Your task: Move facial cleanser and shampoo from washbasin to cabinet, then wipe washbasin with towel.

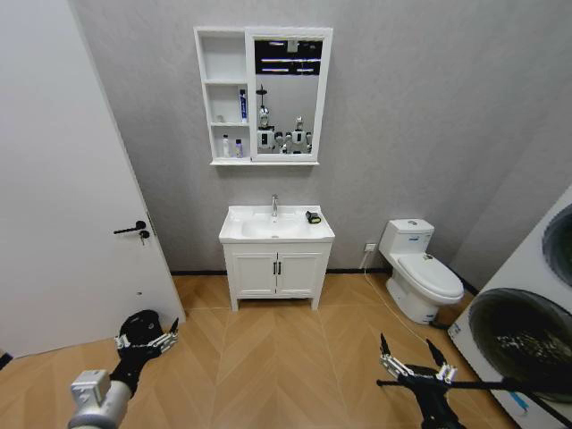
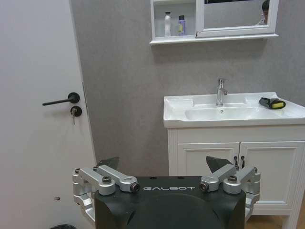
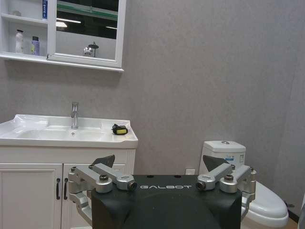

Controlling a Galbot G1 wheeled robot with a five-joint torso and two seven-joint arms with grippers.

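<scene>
Left end effector: my left end effector (image 1: pixel 147 339) hangs low over the wood floor (image 1: pixel 268 357), well short of the vanity, near the door; its fingers (image 2: pixel 107 164) are spread apart and hold nothing.
Right end effector: my right end effector (image 1: pixel 410 355) sits low on the other side, in front of the toilet and left of the washing machine as I see it from the head camera; its fingers (image 3: pixel 104 161) are also spread wide and empty.
Washbasin: the washbasin (image 1: pixel 234 232) tops the white vanity against the grey wall, straight ahead of me, with the chrome tap (image 1: pixel 274 206) upright at the back of the bowl.
Towel: the towel (image 1: pixel 313 217) lies on the counter rim of the basin, on its right rear corner; I see it black with a yellow-green edge.
Cabinet: the cabinet (image 1: pixel 204 94) hangs on the wall above the basin, open shelves on the left, mirror (image 1: pixel 286 94) on the right.
Shelf contents: a blue tube (image 1: pixel 243 105) stands in the middle compartment; a white bottle (image 1: pixel 226 146) and a small purple bottle (image 1: pixel 239 148) stand side by side in the lowest one. I cannot read any labels.
Surroundings: a white door (image 1: pixel 63 197) with a black handle is on my left, a toilet (image 1: pixel 420 273) to the right of the vanity, and a washing machine (image 1: pixel 527 331) at the far right edge.
</scene>
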